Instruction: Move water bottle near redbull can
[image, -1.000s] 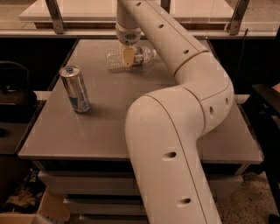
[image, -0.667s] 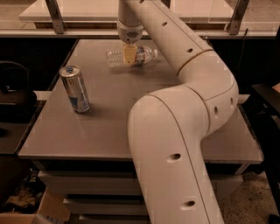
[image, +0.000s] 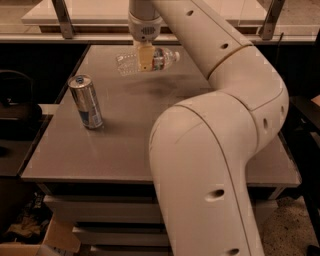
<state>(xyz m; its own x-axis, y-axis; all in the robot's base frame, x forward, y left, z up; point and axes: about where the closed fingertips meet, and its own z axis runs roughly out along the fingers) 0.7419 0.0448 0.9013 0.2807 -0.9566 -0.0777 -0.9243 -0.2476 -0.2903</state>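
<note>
The water bottle (image: 131, 62), clear ribbed plastic with a white cap at its right end and a coloured label band, hangs on its side above the far middle of the grey table (image: 150, 145). My gripper (image: 145, 58) comes down from above and is shut on the water bottle at its middle. A shadow lies on the table under the bottle. The redbull can (image: 86, 101), slim, silver with blue panels, stands upright at the left of the table, nearer than the bottle and to its left.
My big white arm (image: 220, 135) covers the right half of the table. A rail with metal posts (image: 60, 17) runs behind the table's far edge. Dark clutter and cardboard (image: 30, 240) sit on the floor at the left.
The gripper has lifted the water bottle off the table; a shadow now shows beneath it. The can has not moved.
</note>
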